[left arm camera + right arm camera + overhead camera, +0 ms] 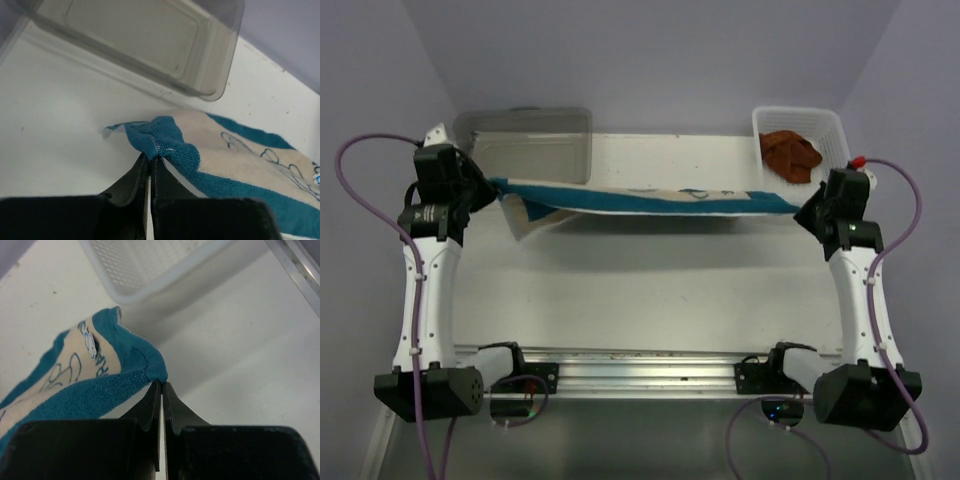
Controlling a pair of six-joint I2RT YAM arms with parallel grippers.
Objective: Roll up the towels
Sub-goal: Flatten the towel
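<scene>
White desk [650, 290], far half: towel [650, 200] stretched left-right, long axis across; left tool [150, 159], right tool [162, 386] each clamped on an end corner.

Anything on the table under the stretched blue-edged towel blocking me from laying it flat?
Nothing visible. The cream towel with blue edges hangs over bare table; the clear plastic bin and white mesh basket sit behind it.

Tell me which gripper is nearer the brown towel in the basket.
Right. The right gripper, pinching the cream towel, sits close by the white basket holding the brown towel; the left gripper is far off beside the clear bin.
</scene>
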